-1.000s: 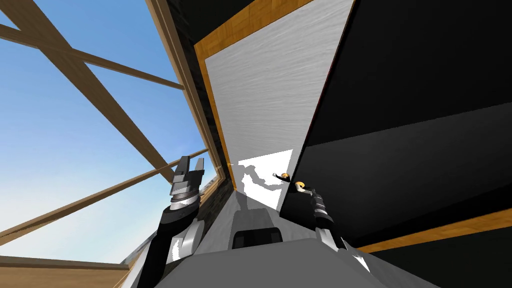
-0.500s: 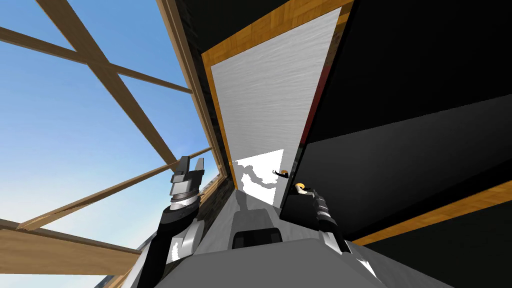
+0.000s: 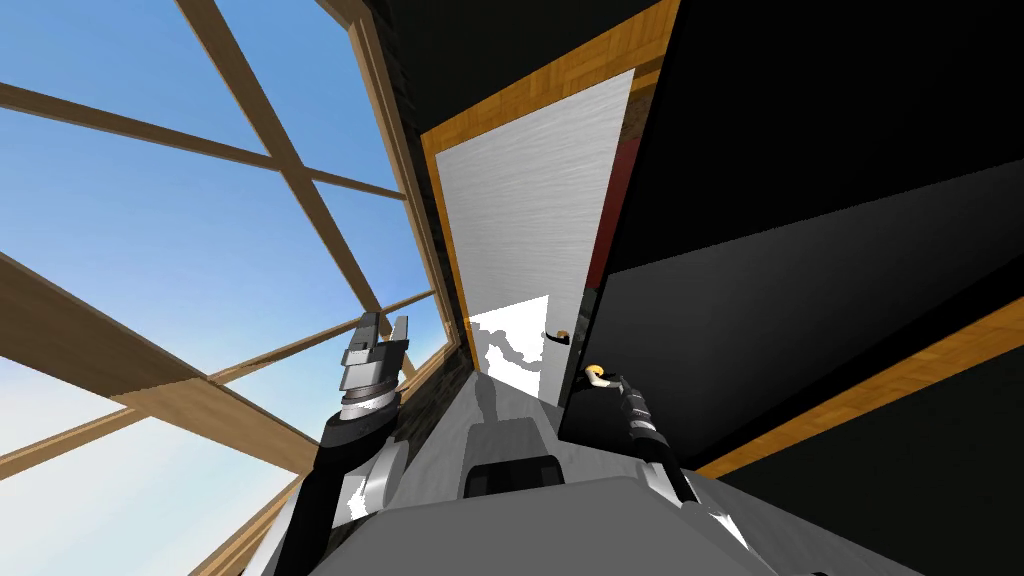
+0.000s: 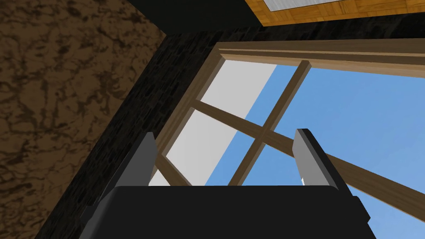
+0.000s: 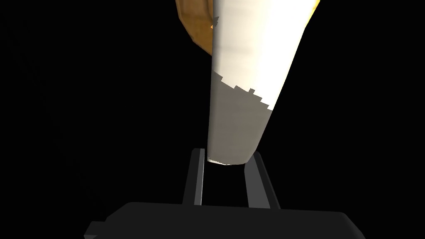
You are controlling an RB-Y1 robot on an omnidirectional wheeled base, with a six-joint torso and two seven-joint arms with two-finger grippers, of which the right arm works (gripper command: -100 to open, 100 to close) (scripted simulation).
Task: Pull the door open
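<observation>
the dark door (image 3: 800, 330) stands ajar from its orange frame (image 3: 540, 88); at the door's edge the right gripper (image 5: 226, 157) pinches the pale lever handle (image 5: 245, 83). left of the door, the left gripper (image 4: 226, 139) gapes wide before a window (image 3: 200, 250).
</observation>
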